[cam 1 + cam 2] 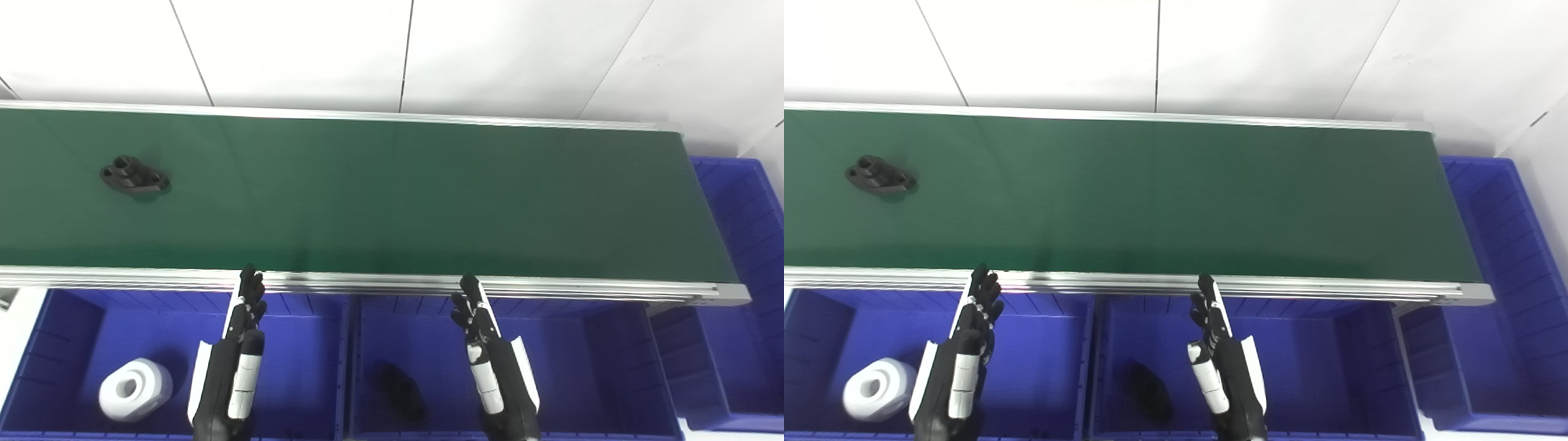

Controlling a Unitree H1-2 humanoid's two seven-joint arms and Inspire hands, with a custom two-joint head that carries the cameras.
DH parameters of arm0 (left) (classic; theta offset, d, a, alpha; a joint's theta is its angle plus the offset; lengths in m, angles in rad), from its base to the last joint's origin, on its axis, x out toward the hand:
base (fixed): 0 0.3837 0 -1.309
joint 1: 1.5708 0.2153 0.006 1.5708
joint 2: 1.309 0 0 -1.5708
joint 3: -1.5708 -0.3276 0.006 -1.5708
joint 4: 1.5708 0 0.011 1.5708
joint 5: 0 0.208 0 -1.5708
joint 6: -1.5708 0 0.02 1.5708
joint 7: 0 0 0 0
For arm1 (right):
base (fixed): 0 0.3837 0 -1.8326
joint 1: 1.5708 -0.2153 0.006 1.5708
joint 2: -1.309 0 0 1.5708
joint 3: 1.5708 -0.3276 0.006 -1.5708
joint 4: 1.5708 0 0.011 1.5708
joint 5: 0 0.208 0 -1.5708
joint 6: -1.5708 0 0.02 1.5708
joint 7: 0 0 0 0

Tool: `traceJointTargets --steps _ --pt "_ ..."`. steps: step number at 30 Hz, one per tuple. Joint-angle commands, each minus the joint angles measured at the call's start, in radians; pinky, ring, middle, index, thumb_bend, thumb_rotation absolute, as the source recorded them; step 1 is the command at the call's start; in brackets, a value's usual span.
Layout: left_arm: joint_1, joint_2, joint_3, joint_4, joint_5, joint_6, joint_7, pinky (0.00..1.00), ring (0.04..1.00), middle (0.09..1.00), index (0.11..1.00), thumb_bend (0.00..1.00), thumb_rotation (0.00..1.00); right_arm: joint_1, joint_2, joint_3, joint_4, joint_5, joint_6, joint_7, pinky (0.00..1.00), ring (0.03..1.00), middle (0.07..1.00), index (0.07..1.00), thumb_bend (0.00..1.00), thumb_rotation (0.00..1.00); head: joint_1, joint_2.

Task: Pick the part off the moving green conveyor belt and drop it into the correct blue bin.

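A black flanged part (135, 176) with holes lies on the green conveyor belt (380, 196) at its far left. My left hand (236, 361) hovers over the left blue bin (306, 343), fingers stretched toward the belt's near rail, open and holding nothing. My right hand (490, 361) hangs the same way over the middle blue bin (600, 355), open and empty. Both hands are far from the part, which is up and to the left of them.
A white ring-shaped part (135, 389) rests in the left bin. A black part (404, 392) lies in the middle bin. A third blue bin (741, 245) stands past the belt's right end. An aluminium rail (367, 283) edges the belt's near side.
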Motion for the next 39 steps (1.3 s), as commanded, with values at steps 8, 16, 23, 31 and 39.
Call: traceJointTargets --steps 8,16,23,31,39 --pt "0.009 -0.028 -0.008 0.021 0.030 -0.069 0.018 1.00 1.000 1.000 1.000 0.58 0.98 -0.004 -0.007 -0.011 0.026 0.032 -0.086 0.017 0.96 0.985 1.000 1.000 0.77 0.93 0.078 -0.068" --pt "0.000 -0.036 -0.014 0.101 0.067 -0.132 0.026 1.00 1.000 1.000 1.000 0.71 0.98 -0.018 -0.014 -0.037 0.119 0.058 -0.170 0.024 0.96 0.985 1.000 1.000 0.76 0.94 0.141 -0.181" --pt "-0.022 -0.047 -0.025 0.195 0.106 -0.201 0.045 1.00 1.000 1.000 1.000 0.71 1.00 -0.048 -0.032 -0.064 0.217 0.111 -0.244 0.058 0.99 0.999 1.000 1.000 0.74 0.93 0.202 -0.295" --pt "-0.048 -0.071 -0.029 0.275 0.136 -0.238 0.067 1.00 1.000 1.000 1.000 0.67 1.00 -0.083 -0.046 -0.095 0.303 0.154 -0.291 0.089 1.00 1.000 1.000 1.000 0.77 0.94 0.266 -0.363" --pt "-0.065 -0.092 -0.038 0.301 0.190 -0.251 0.095 1.00 0.986 1.000 1.000 0.65 1.00 -0.095 -0.046 -0.138 0.328 0.174 -0.293 0.124 0.98 1.000 1.000 1.000 0.74 0.95 0.314 -0.373"
